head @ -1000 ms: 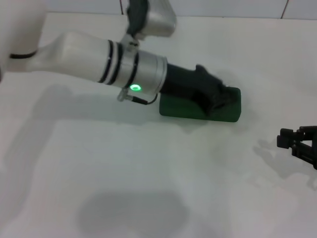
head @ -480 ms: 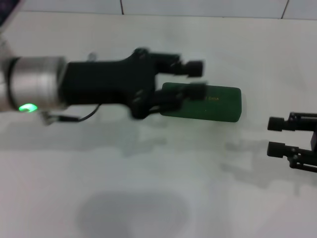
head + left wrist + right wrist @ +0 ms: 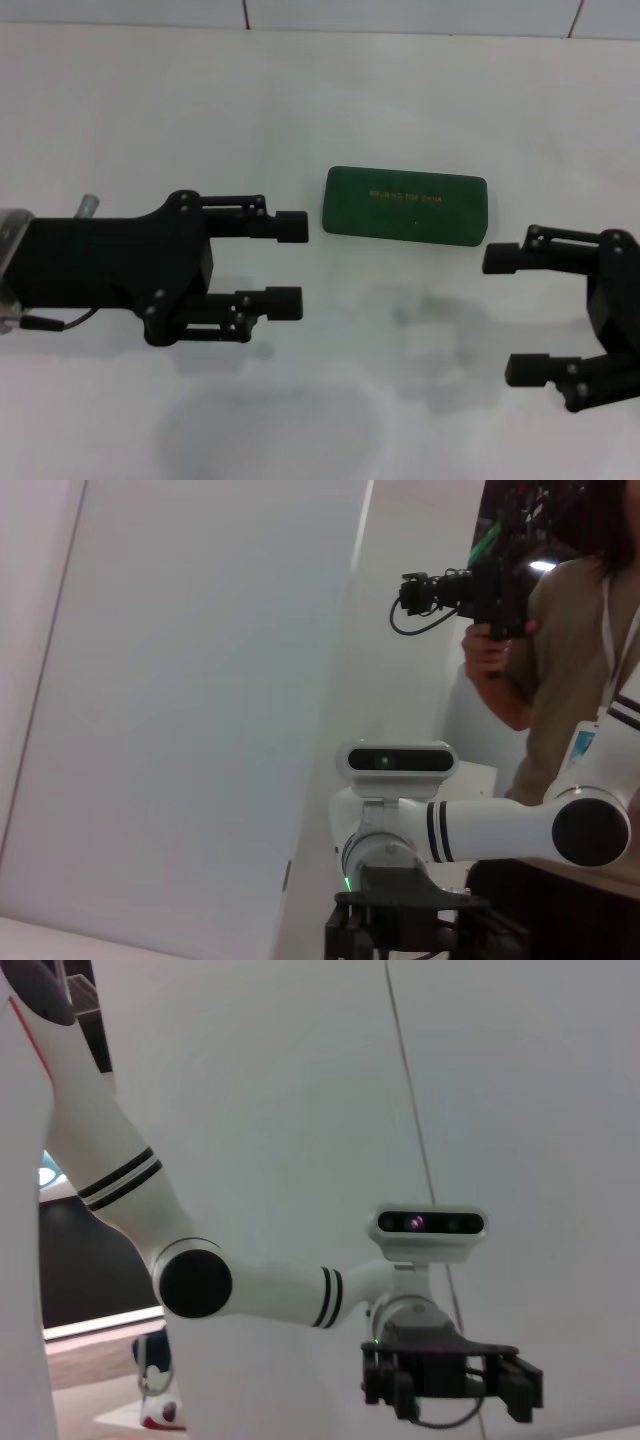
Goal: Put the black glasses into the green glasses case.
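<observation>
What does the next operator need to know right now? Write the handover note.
Left gripper: open, empty, level above the table, beside the case's left end.
Right gripper: open, empty, near the case's right end.
Green glasses case: shut, flat on the white table, nothing touching it.
Black glasses: not visible in any view.
Done: cannot confirm; the shut case hides its contents.
Left: check the glasses are inside.

Both arms are held well above the green glasses case point(image 3: 405, 205) area, one on each side. The left gripper point(image 3: 288, 265) is sitting just off the case's left end, fingers spread apart. The right gripper point(image 3: 512, 315) is hovering off its right end, fingers gaping wide too, holding nothing.
</observation>
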